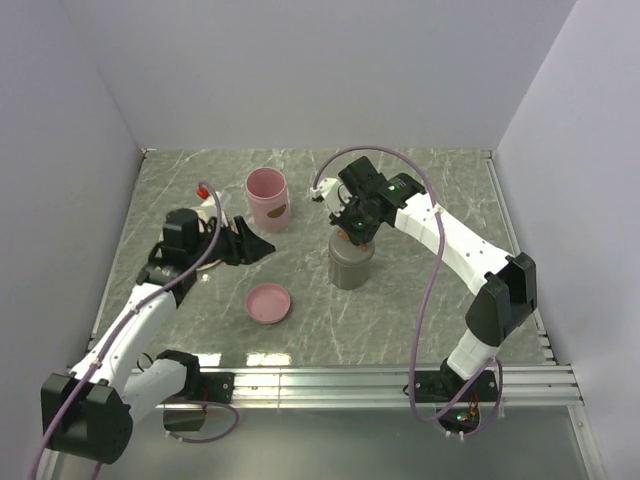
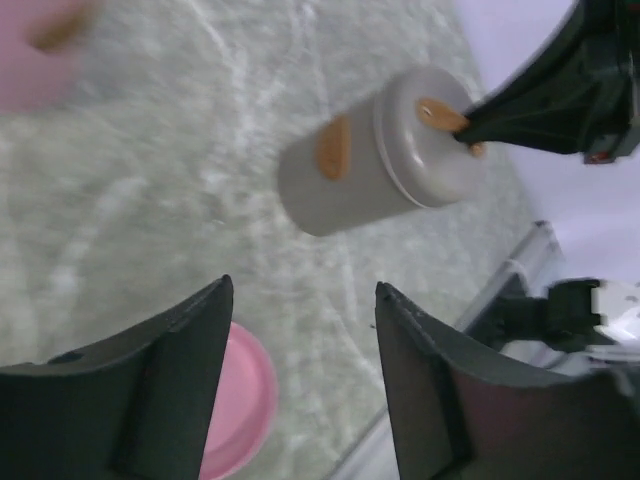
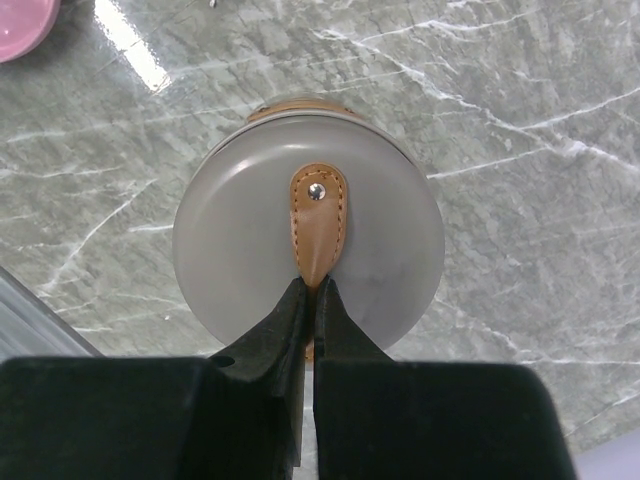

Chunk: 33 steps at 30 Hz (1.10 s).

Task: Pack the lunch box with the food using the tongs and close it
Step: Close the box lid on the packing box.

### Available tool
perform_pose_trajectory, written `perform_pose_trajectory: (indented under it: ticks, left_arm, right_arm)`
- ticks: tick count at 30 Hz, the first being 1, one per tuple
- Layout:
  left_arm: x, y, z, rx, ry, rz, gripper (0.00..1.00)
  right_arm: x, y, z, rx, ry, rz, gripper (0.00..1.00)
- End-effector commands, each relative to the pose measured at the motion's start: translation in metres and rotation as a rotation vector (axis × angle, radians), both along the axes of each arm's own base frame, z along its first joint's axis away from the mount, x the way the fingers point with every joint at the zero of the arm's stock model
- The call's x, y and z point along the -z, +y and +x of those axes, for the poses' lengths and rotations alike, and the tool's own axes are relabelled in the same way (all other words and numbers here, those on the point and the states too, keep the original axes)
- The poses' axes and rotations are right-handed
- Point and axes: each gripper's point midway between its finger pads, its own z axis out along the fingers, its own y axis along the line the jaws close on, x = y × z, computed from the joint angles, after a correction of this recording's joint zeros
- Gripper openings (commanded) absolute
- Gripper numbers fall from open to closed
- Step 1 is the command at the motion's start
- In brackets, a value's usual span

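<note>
Grey lidded cylindrical canister [image 3: 235, 255], contents hidden: right gripper [image 3: 312, 292] clamped on its tan leather tab [image 3: 318, 215]; left gripper [image 2: 305, 290] apart, empty.

White arms [image 1: 458, 247], black joints [image 1: 505, 295], purple cables [image 1: 429, 288], black fingers [image 2: 440, 400].

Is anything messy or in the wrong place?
Nothing is spilled or tipped. The pink lid lies on the table, apart from the open pink cup. The grey jar stands upright, lid on, with the right gripper pinching its brown tab.
</note>
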Motion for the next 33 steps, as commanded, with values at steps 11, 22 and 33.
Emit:
perform_pose_trajectory:
  ticks: [11, 22, 33]
  left_arm:
    - [-0.001, -0.090, 0.019, -0.086, 0.038, -0.246, 0.55]
    - [0.022, -0.133, 0.035, -0.061, 0.173, -0.306, 0.43]
    - [0.048, -0.161, 0.055, -0.052, 0.226, -0.261, 0.35]
  right_arm:
    - [0.008, 0.005, -0.015, 0.009, 0.125, -0.004, 0.00]
    - [0.011, 0.008, -0.009, 0.049, 0.173, 0.102, 0.00]
    - [0.010, 0.004, -0.016, 0.029, 0.175, 0.100, 0.00]
